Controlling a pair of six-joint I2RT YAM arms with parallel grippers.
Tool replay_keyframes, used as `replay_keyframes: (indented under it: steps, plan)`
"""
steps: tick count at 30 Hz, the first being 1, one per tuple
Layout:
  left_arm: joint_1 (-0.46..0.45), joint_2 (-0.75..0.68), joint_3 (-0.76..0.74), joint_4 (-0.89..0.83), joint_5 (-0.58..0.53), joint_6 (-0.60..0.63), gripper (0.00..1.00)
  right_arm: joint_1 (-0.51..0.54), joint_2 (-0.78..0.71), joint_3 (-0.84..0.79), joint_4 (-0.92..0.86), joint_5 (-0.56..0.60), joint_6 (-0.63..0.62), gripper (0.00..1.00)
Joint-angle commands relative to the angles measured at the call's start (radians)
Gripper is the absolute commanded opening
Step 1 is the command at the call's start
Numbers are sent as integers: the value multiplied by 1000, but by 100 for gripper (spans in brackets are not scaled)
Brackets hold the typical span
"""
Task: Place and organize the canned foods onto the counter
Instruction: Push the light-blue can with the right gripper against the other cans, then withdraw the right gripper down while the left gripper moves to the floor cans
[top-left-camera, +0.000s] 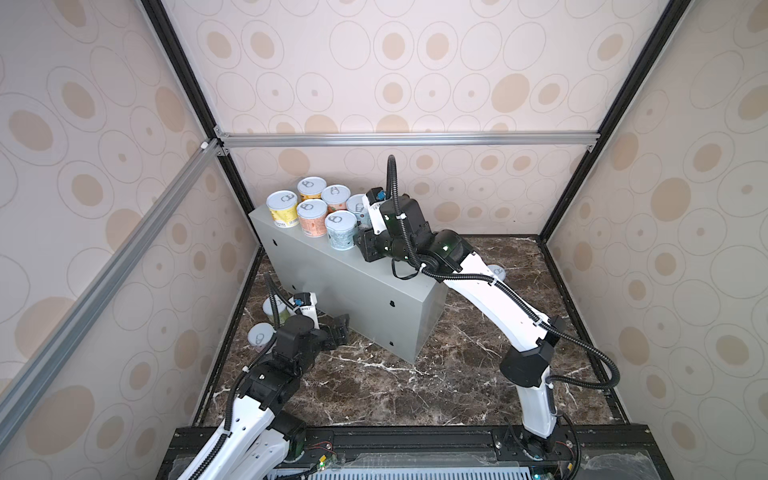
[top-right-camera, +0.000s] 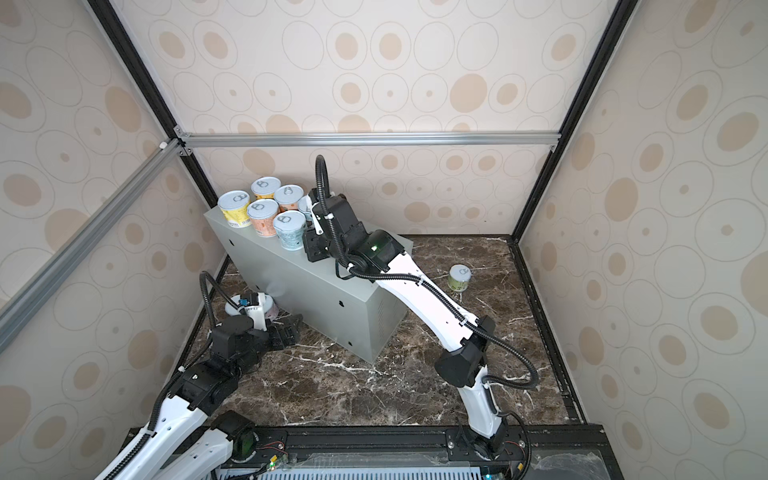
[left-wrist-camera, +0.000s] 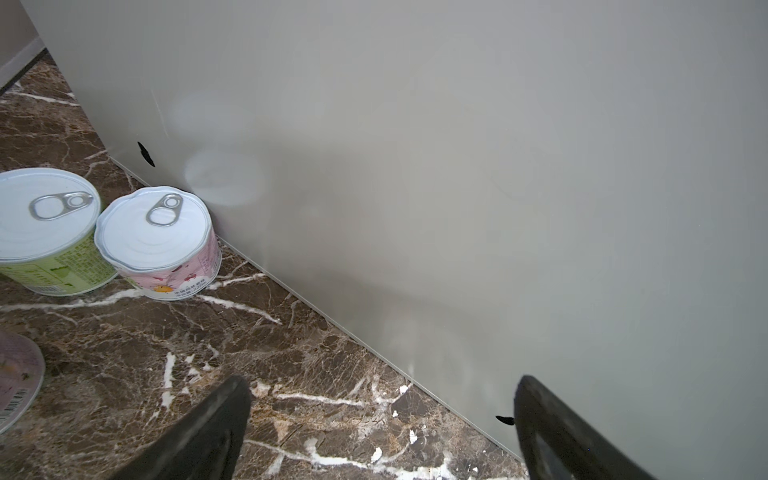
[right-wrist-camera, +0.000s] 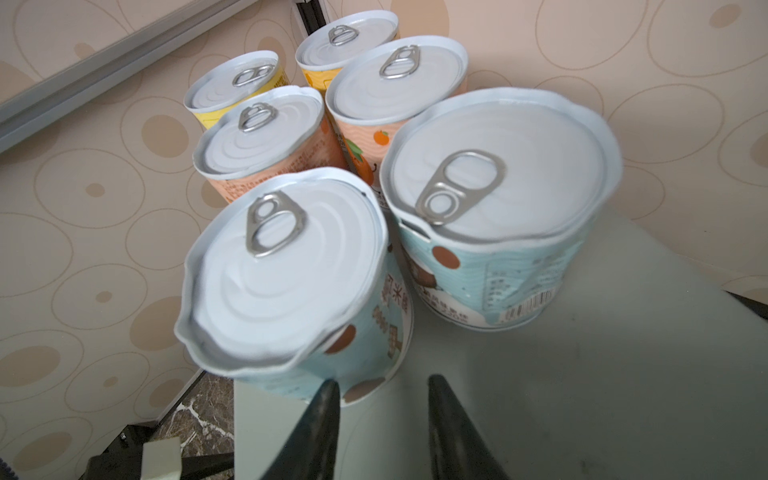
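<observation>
Dark marble floor (top-left-camera: 374, 386), circle-patterned walls (top-left-camera: 415, 62), grey counter (top-left-camera: 332, 282).

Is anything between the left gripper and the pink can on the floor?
Nothing visible. In the left wrist view, only bare marble floor lies between the open left gripper and the pink can, which stands beside the counter side wall with the green can next to it.

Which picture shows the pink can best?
The left wrist view: the pink can stands whole and close, lid up, by the counter. The right wrist view misses it; in both top views the left arm mostly hides it.
</observation>
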Motion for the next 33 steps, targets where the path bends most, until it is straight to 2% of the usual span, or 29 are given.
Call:
replay_keyframes:
  steps: [1, 5, 9, 17, 25, 33]
  plan:
    - [11, -11, 5, 3, -27, -11, 99, 3, 20, 42, -7, 13, 4, 36]
    - [12, -11, 14, -18, -69, -38, 99, 4, 11, 44, -15, 13, 1, 36]
    - [23, -17, 33, -45, -84, -49, 99, 3, -14, 35, -26, 12, -2, 42]
    - [38, -48, 29, -41, -61, -17, 99, 3, -149, -99, -4, 1, -27, 62]
    - [37, -32, 56, -101, -122, -53, 99, 5, -338, -343, 43, 21, -64, 77]
    - [40, -2, 146, -240, -266, -100, 99, 3, -567, -616, 123, 54, -88, 84]
